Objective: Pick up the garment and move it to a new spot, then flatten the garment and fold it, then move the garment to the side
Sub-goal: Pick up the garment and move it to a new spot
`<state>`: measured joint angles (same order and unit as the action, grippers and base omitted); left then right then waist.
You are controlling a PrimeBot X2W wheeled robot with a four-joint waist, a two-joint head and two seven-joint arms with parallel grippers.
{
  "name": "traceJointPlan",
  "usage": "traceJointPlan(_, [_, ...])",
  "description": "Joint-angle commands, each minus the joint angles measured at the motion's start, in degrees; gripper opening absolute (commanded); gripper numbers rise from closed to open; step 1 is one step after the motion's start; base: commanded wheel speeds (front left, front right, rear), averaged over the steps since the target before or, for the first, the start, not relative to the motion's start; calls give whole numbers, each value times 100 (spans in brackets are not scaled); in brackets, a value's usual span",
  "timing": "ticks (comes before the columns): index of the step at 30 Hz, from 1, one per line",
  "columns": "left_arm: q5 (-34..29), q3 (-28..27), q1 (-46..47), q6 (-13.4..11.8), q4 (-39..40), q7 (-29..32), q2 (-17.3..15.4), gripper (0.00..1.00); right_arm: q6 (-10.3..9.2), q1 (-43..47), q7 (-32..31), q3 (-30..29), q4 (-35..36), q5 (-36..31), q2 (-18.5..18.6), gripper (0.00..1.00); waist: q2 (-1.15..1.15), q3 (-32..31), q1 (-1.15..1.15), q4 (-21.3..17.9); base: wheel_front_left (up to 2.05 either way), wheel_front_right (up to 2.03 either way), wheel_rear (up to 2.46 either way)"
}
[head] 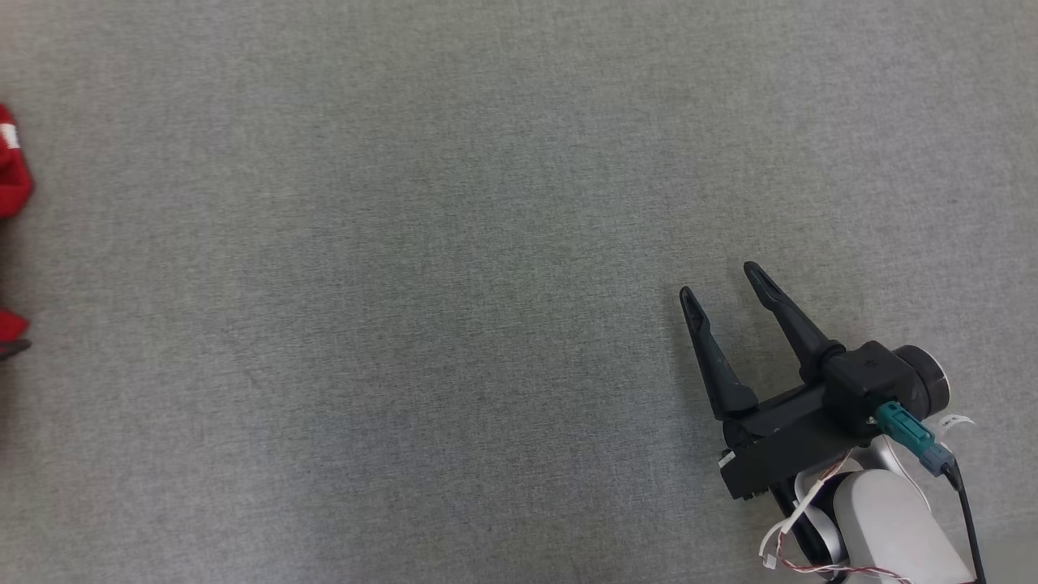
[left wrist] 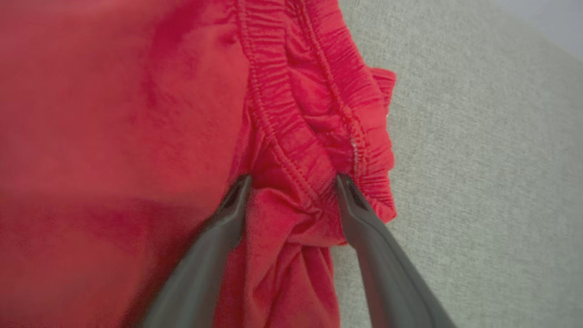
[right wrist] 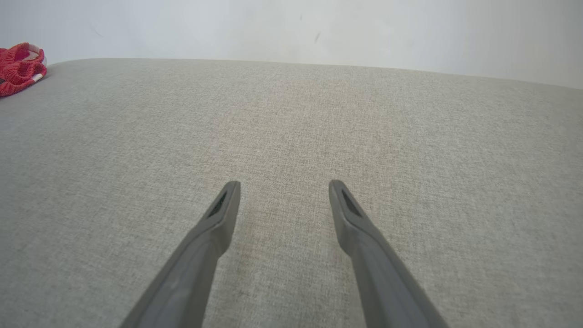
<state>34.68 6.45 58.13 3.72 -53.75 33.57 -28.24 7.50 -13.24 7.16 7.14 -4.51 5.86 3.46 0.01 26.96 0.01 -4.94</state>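
Starting the pick-up step: the left tool is seen wide open, straddling a bunched fold of the red garment beside its elastic waistband; nothing is gripped yet. The garment is found at the far left of the grey desk. The right tool is held wide open and empty, well apart from it over bare desk. Next, the left tool likely needs closing on that fold before any lift.
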Motion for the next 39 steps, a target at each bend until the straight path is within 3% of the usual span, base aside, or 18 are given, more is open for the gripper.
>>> traceJointPlan(1, [-63, 28, -4, -26, -47, -20, -50, 67, -2, -42, 50, -16, -11, 30, -16, 100, -1, 61, -1, -70, 0, 0, 0])
traceJointPlan(3, [-148, 84, -29, -70, -88, -150, -97, 0, -2, -35, 52, -43, -22, 38, -20, 100, -1, 56, -1, -74, 0, 0, 0])
traceJointPlan(8, [-601, 390, 151, -6, 134, -932, -313, 0, -2, -9, 89, -109, -70, 58, -28, 100, -1, -73, -1, -15, 0, 0, 0])
traceJointPlan(15, [-1028, 608, 578, -107, 653, -2069, -303, 0, -2, 96, 78, -138, -119, 47, -31, 100, -1, -394, -1, 220, 0, 0, 0])
traceJointPlan(22, [-1365, 871, 784, -130, 1242, -2754, -275, 0, -2, 241, 72, -202, -150, 80, -39, 100, -1, -862, -1, 354, 0, 0, 0])
traceJointPlan(32, [-1570, 1491, 256, 14, 2741, -2749, 59, 0, -2, 488, 70, -437, -93, 134, -49, 100, -1, -1323, -1, 397, 0, 0, 0])
traceJointPlan(35, [-1518, 1701, -293, -84, 3588, -2550, 194, 0, -2, 569, 65, -504, -62, 169, -52, 100, -1, -1434, -1, 370, 0, 0, 0])
traceJointPlan(39, [-1437, 1838, -791, -175, 4157, -2423, 299, 0, -2, 608, 78, -516, -57, 223, -51, 100, -1, -1504, -1, 312, 0, 0, 0])
